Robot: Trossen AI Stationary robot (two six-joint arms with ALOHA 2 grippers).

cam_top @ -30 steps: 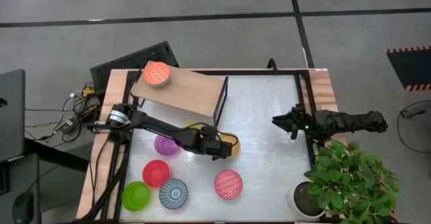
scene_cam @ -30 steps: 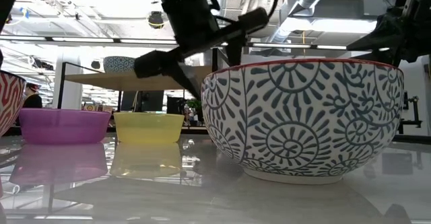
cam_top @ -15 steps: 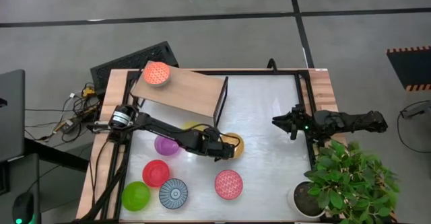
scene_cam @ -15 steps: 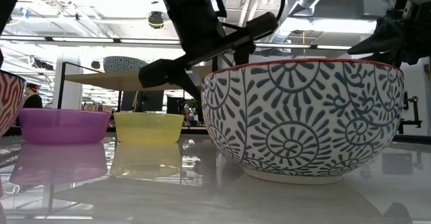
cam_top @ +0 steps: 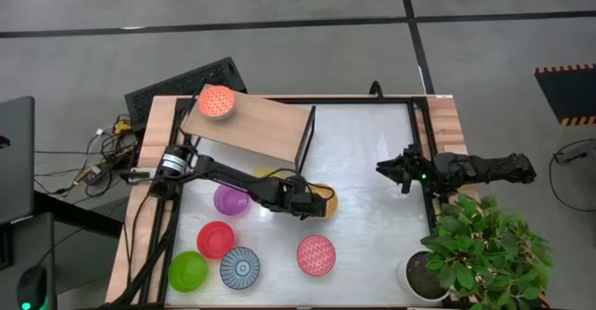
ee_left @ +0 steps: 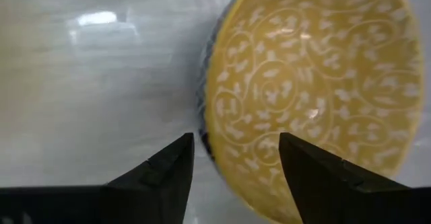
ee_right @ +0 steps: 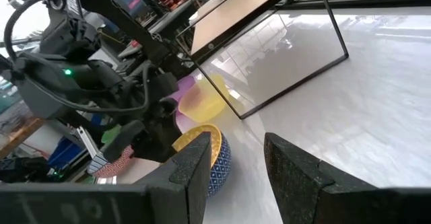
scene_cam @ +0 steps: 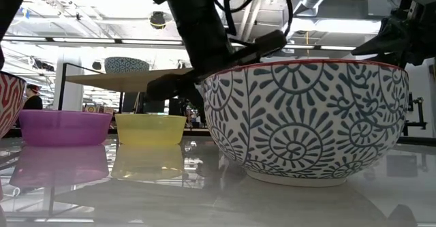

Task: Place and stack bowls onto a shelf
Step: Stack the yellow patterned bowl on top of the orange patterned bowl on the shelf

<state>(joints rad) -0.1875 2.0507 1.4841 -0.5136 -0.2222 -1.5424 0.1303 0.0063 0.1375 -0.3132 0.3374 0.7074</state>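
Starting at the far left of the worktop point(cam_top: 372, 161) in the high view, the green bowl point(cam_top: 187, 270) is sitting at the near-left corner, with the red bowl point(cam_top: 215, 239) just at its 1 o'clock and the blue-grey radial bowl point(cam_top: 240, 267) right beside it at 3 o'clock. Up at the back left, the shelf point(cam_top: 261, 128) is carrying one orange patterned bowl point(cam_top: 216, 101) at its left end. The purple bowl point(cam_top: 231, 200) is resting in front of the shelf, and the yellow bowl point(cam_top: 265, 174) is peeking out from under the left arm at its 1 o'clock. Moving to the middle, the left claw point(cam_top: 312, 204) is hanging over the gold-orange bowl point(cam_top: 323, 201); in its wrist view the two fingers point(ee_left: 161, 170) are spread, straddling that bowl's point(ee_left: 310, 89) rim without pinching it. The pink-red bowl point(cam_top: 316, 255) is lying apart at 6 o'clock from there. Out at the right edge, the right claw point(cam_top: 391, 168) is waiting with fingers parted, and a potted plant point(cam_top: 475, 249) is standing at the near-right corner.
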